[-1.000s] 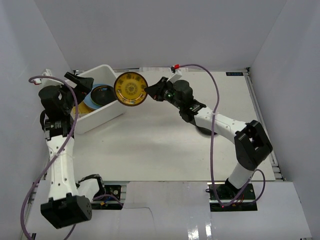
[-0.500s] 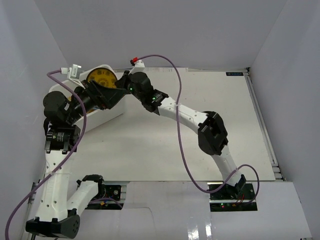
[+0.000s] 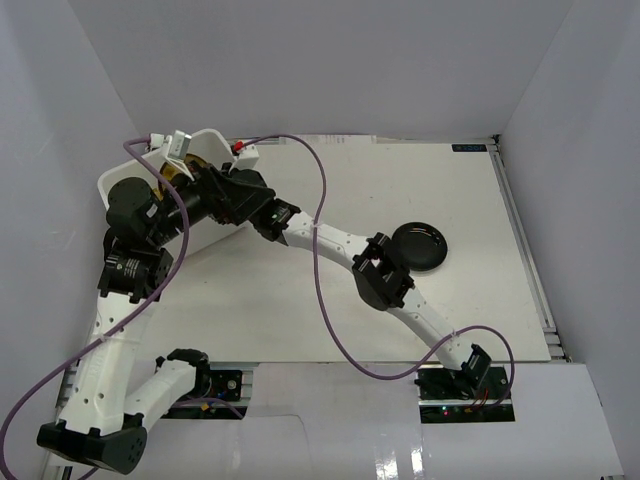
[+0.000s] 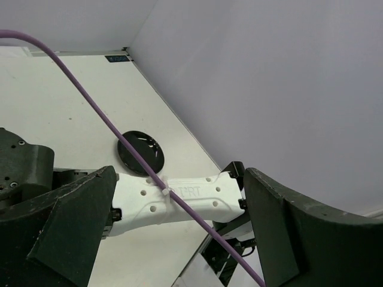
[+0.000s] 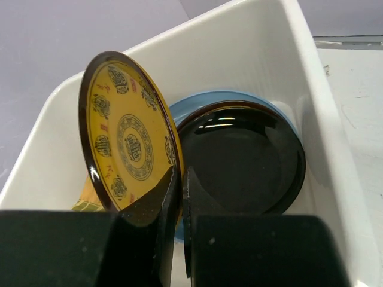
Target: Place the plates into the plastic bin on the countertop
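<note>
Your right gripper is clamped on the gold-patterned plate, held on edge inside the plastic bin at the top view's upper left, over a black plate stacked on the blue plate. Your left gripper, gaping and empty, crowds the bin. A second black plate lies on the countertop, centre-right.

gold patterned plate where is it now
Right wrist view, left of centre: the gold-patterned plate stands on edge inside the plastic bin, pinched by the jaws of the right gripper, beside the black plate stacked on the blue plate.
</note>
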Motion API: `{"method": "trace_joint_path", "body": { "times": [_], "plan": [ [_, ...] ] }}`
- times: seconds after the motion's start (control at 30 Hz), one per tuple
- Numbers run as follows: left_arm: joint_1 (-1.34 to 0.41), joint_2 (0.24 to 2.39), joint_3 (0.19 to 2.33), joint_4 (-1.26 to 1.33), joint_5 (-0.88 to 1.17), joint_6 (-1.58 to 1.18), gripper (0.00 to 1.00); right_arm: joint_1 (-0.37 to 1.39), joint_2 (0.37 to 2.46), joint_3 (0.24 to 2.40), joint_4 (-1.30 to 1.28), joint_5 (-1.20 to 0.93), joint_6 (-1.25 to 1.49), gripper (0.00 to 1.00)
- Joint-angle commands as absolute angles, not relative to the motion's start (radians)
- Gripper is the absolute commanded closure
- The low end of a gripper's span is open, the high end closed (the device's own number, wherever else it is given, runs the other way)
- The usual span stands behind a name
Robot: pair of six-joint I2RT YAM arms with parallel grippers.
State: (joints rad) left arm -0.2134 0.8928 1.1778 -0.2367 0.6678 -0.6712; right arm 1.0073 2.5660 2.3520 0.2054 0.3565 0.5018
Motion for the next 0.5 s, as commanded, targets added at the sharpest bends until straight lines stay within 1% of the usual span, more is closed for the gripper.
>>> {"method": "trace_joint_path", "body": {
  "times": [0.0,0.03,0.1,0.13,0.17,0.23,0.3,0.33,0.43,0.47],
  "plan": [
    [-0.219,0.885,1.213,-0.255,0.621,-0.643,0.02,1.014,2.548,2.376,0.327,0.402,0.514,0.92],
    [-0.219,0.882,1.221,-0.256,0.614,-0.643,0.02,1.015,2.537,2.355,0.337,0.403,0.517,0.92],
    [-0.219,0.879,1.23,-0.264,0.592,-0.64,0.02,1.014,2.513,2.301,0.35,0.408,0.525,0.86],
    [-0.219,0.877,1.232,-0.265,0.585,-0.64,0.02,1.015,2.507,2.289,0.35,0.413,0.526,0.74],
    [-0.219,0.876,1.232,-0.268,0.578,-0.638,0.02,1.015,2.487,2.272,0.356,0.419,0.526,0.64],
    [-0.219,0.871,1.223,-0.273,0.548,-0.626,0.02,1.014,2.464,2.226,0.365,0.417,0.519,0.47],
    [-0.219,0.874,1.221,-0.323,0.47,-0.589,0.02,1.014,2.413,2.18,0.373,0.41,0.5,0.42],
    [-0.219,0.876,1.224,-0.363,0.444,-0.578,0.02,1.014,2.393,2.159,0.385,0.407,0.483,0.41],
    [-0.219,0.868,1.204,-0.37,0.413,-0.578,0.02,0.999,2.278,2.021,0.437,0.377,0.482,0.41],
    [-0.219,0.867,1.197,-0.37,0.413,-0.587,0.02,0.994,2.205,1.975,0.454,0.358,0.485,0.42]
  ]
}}
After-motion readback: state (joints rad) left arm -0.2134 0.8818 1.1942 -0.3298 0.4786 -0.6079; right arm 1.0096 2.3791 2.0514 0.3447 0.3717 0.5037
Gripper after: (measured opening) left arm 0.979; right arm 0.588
